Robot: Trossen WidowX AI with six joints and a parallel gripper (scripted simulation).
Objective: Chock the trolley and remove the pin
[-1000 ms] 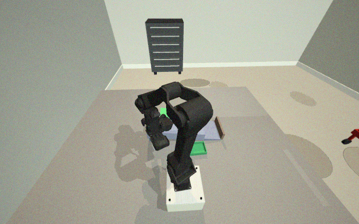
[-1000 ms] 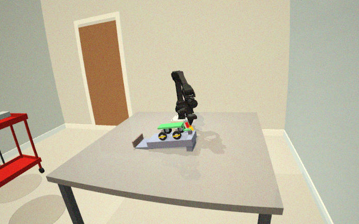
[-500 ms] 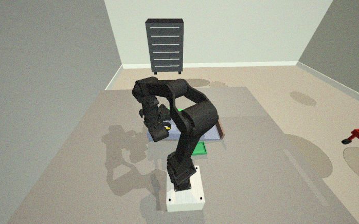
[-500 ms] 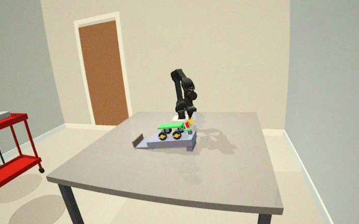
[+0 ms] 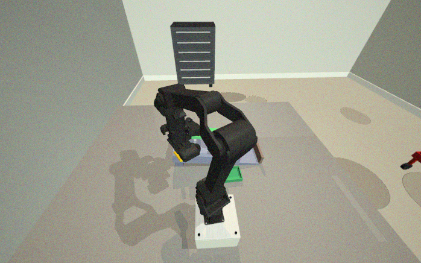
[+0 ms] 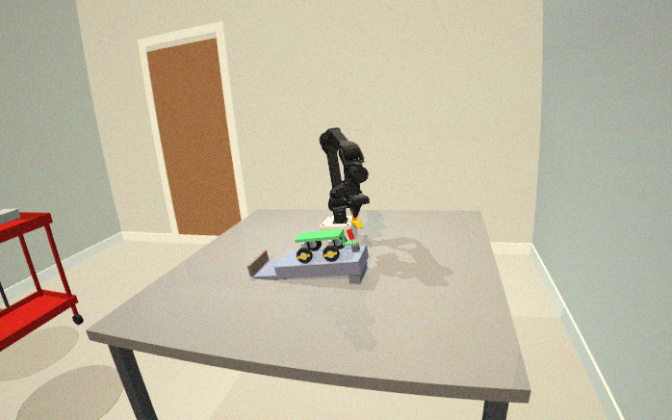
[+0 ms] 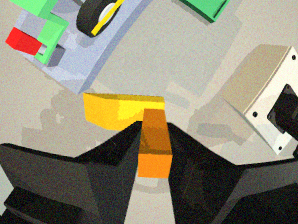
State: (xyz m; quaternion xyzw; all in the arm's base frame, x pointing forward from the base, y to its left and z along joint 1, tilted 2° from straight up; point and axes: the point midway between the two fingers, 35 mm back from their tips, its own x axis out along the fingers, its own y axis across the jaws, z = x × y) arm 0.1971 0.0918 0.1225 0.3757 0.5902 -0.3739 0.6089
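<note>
My gripper [image 7: 153, 128] [image 6: 355, 214] is shut on the orange handle of the yellow chock [image 7: 112, 112] [image 6: 358, 224] [image 5: 177, 156], held in the air beyond the ramp's uphill end. The chock's black base cannot be made out. The trolley [image 6: 321, 236], with a green top, stands on the blue-grey ramp [image 6: 318, 270] [image 7: 82, 75] [image 5: 204, 160]; its wheels show in the exterior view. The red-headed stop pin [image 6: 349, 234] [image 7: 23, 41] is at the trolley's uphill end. The green tray [image 5: 235, 174] [image 7: 212, 8] lies between ramp and robot base, partly hidden by the arm in the top view.
A brown end board [image 6: 258, 264] [image 5: 259, 152] stands at the ramp's downhill end. The white robot base [image 5: 218, 239] [image 7: 265, 100] is on the table [image 6: 286, 318]. The arm crosses above the near side of the ramp in the top view. A red cart stands off the table.
</note>
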